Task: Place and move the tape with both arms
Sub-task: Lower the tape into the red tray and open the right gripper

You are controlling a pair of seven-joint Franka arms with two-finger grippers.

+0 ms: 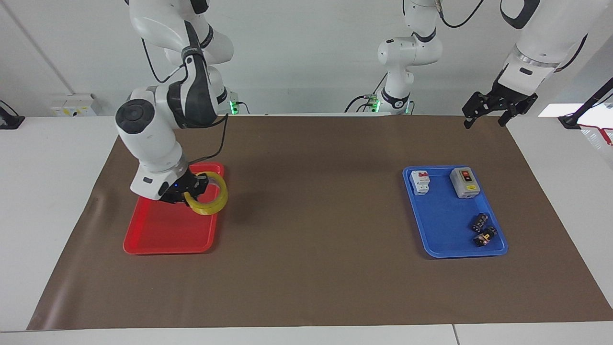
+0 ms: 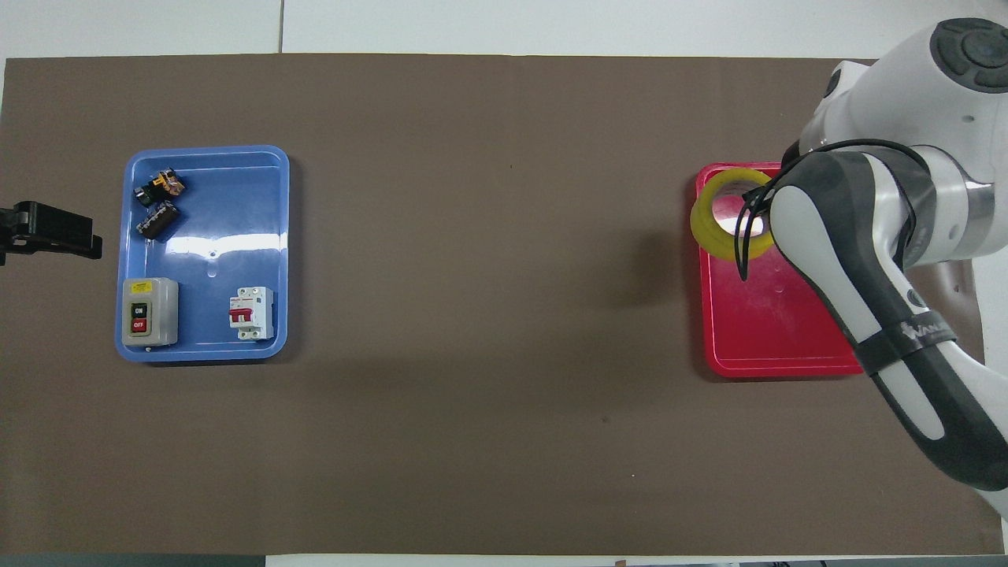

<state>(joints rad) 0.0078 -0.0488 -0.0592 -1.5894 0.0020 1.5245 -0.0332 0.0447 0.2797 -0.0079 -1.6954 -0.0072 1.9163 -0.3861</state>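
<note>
**Item: tape roll in transit, held over red tray**

Wide ring-shaped roll of translucent yellow packing tape [image 1: 208, 197], whitish core: at the left of the facing frame and upper right of the overhead frame. It hangs tilted over the red rectangular plastic tray [image 1: 163, 235], at the tray's edge toward the table's middle. It looks clear of the tray floor, so the placing is judged not yet done.

Right gripper [image 1: 190, 189], black, two-fingered: fingers clamped on the roll's wall, apparently one inside the ring and one outside. The roll extends from the fingers toward the table's middle, its open centre facing up and partly toward the facing camera. Judged next move: straight down, perhaps a little farther in over the tray.

Left gripper [image 1: 498, 109], black: waiting at the upper right of the facing frame, over the brown mat's [image 1: 316, 268] corner, fingers spread apart, holding nothing. The right arm is by far the nearer to the roll.

Blue rectangular plastic tray [image 1: 443, 249]: carries a grey switch box [image 2: 150, 312] marked ON and OFF, a white circuit breaker [image 2: 252, 313], and two small dark parts [image 2: 157, 205].

Writing: "WANJEE" band on the right arm's dark link [image 2: 906, 335].
</note>
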